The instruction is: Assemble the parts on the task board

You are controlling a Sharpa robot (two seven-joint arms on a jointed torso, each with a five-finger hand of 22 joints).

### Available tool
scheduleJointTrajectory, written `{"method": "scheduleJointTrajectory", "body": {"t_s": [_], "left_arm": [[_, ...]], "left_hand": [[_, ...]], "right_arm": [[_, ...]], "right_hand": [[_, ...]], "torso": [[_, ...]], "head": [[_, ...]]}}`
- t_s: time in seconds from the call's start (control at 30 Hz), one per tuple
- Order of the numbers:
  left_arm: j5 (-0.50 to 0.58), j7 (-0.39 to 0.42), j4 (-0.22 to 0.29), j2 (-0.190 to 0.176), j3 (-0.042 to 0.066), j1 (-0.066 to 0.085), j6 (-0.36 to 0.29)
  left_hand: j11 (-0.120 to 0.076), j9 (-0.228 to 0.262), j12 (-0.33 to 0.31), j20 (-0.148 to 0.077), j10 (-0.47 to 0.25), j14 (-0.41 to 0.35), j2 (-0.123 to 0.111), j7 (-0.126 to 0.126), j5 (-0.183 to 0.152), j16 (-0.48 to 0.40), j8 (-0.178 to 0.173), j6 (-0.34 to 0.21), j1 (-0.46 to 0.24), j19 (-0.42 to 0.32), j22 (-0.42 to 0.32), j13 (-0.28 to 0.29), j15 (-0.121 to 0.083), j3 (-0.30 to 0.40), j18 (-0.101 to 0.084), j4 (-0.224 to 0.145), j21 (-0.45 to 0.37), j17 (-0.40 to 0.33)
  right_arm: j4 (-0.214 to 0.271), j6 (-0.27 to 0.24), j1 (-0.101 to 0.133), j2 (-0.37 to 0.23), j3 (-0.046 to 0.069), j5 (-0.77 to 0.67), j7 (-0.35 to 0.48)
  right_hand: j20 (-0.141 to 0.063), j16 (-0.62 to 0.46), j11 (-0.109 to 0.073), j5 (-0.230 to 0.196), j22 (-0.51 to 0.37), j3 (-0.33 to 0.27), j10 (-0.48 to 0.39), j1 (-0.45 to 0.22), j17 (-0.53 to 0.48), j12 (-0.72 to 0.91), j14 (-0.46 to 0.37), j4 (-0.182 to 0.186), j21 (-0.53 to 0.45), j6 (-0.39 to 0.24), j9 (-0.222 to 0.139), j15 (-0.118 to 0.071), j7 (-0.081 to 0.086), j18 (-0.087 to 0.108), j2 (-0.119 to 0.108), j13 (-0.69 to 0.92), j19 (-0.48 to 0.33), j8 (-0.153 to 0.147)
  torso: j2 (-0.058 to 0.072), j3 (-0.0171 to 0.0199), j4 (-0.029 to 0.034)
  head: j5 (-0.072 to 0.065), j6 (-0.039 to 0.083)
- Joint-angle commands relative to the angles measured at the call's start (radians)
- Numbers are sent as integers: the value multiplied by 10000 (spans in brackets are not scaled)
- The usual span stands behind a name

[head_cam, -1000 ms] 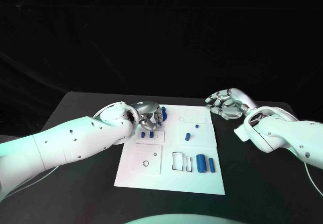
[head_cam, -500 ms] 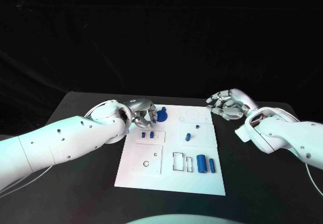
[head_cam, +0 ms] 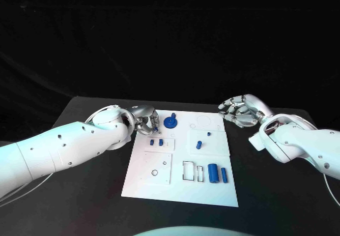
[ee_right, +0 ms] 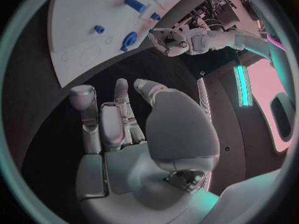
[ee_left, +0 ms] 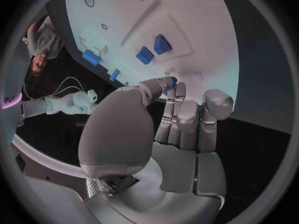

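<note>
Your left hand (head_cam: 145, 121) sits at the upper left edge of the task board (head_cam: 183, 189), fingertips together, gripping a small blue piece. Just beside it stands a blue knobbed part (head_cam: 171, 122). Your right hand (head_cam: 240, 110), upper right off the board, is curled on nothing. The left wrist view shows the blue piece (ee_left: 171, 81) at the fingertips (ee_left: 179, 89).

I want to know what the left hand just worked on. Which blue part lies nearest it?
The small blue piece at the left hand's fingertips. The other blue parts lie nearer the robot or further right.
</note>
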Motion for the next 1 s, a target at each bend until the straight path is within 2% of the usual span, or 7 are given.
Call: {"method": "scheduleJointTrajectory", "body": {"t_s": [0.03,0.3,0.77,1.0], "left_arm": [[95,-75,-32,29,3,6,247],[128,-35,-81,115,-5,0,238],[119,-29,-68,150,-7,-2,122],[163,-26,2,164,-8,-2,176]], "left_hand": [[6,-11,-59,-36,52,10,9,27,-23,-2,-47,67,-14,25,1,-12,-66,25,-65,-50,58,-21],[6,-12,-71,-38,57,7,8,27,-24,-6,-53,70,-18,25,5,-14,-65,25,-66,-48,60,-34],[7,-15,-90,-40,62,-4,-1,27,-26,-19,-64,70,-21,23,5,-16,-66,23,-66,-51,60,-77],[7,-16,-101,-42,69,-10,-1,29,-27,-27,-70,73,-22,20,1,-16,-66,24,-65,-52,57,-101]], "right_arm": [[9,14,-6,6,0,-72,96],[14,12,-6,8,0,-71,99],[16,11,-6,-1,0,-70,100],[13,11,-6,3,0,-70,98]], "right_hand": [[10,-67,-71,33,0,66,-1,-85,-7,-42,-72,-7,-42,68,6,6,-20,101,3,-8,5,2],[10,-67,-71,33,0,66,-1,-85,-7,-42,-72,-7,-42,68,6,6,-20,101,3,-8,5,2],[10,-67,-71,33,0,66,-1,-85,-7,-42,-72,-7,-42,68,6,6,-20,101,3,-8,5,2],[10,-67,-71,33,0,66,-1,-85,-7,-42,-72,-7,-42,68,6,6,-20,101,3,-8,5,2]], "torso": [[6,1,-6],[8,2,-12],[12,-4,-13],[8,-1,2]], "head": [[12,13],[31,17],[-11,20],[-9,5]]}}
